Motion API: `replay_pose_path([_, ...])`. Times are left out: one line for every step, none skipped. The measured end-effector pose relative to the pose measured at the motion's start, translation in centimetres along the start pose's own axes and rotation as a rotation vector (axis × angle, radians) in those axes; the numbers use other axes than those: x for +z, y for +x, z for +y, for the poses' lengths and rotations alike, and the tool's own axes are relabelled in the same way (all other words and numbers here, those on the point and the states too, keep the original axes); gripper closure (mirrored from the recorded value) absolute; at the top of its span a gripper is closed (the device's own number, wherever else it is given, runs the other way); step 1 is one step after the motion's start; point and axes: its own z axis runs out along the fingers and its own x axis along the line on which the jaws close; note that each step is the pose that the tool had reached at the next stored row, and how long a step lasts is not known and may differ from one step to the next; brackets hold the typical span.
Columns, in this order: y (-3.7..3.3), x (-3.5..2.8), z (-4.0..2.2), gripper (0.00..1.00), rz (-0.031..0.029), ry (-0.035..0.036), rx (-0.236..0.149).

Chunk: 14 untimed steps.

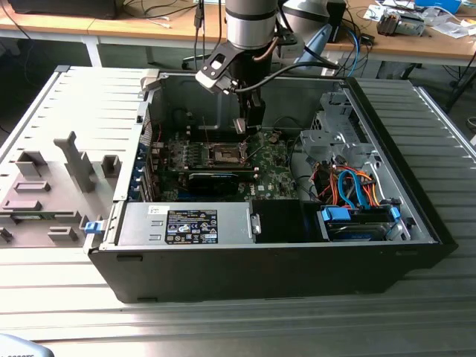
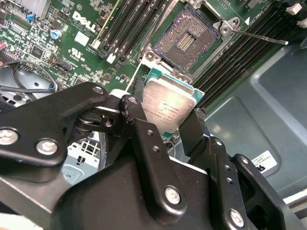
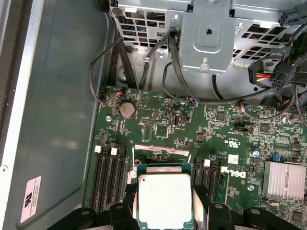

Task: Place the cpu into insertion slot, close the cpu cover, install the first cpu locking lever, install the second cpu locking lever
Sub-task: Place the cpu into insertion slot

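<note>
In the exterior view the arm [image 1: 251,22] comes down from above, its silver wrist section close to upright, with a pale camera mount [image 1: 216,74] jutting toward that view's left. The black gripper [image 1: 250,123] hangs below the wrist and points straight down. In the second wrist view its two black fingers [image 2: 144,139] are clamped on opposite edges of the cpu [image 2: 168,103], which is held flat between the tips.

Second wrist view: cpu [image 2: 170,98] near edges hidden behind gripper [image 2: 163,109] fingers; insertion slot [image 2: 184,40] rim partly cut off at the picture edge
</note>
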Motion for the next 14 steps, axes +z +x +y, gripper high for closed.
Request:
replay_pose_path([0.00,0.01,0.00,0.46,0.0000,0.0000,0.000])
replay_pose_path([0.00,0.03,0.00,0.46,0.0000,0.0000,0.000])
replay_pose_path([0.00,0.05,0.00,0.46,0.0000,0.0000,0.000])
replay_pose_path([0.00,0.07,-0.01,0.46,0.0000,0.0000,0.000])
replay_pose_path([0.00,0.08,-0.01,0.46,0.0000,0.0000,0.000])
replay_pose_path([0.00,0.10,-0.01,0.46,0.0000,0.0000,0.000])
replay_pose_path([0.00,0.11,-0.01,0.46,0.0000,0.0000,0.000])
replay_pose_path([0.00,0.13,-0.01,0.46,0.0000,0.0000,0.000])
replay_pose_path([0.00,0.16,-0.01,0.46,0.0000,0.0000,0.000])
replay_pose_path([0.00,0.17,-0.01,0.46,0.0000,0.0000,0.000])
replay_pose_path([0.00,0.21,-0.02,0.46,0.0000,0.0000,0.000])
replay_pose_path([-0.01,0.27,-0.02,0.46,0.0000,0.0000,0.000])
replay_pose_path([-0.01,0.29,-0.02,0.46,0.0001,0.0000,0.000])
replay_pose_path([-0.01,0.30,-0.02,0.46,0.0001,-0.0001,0.000])
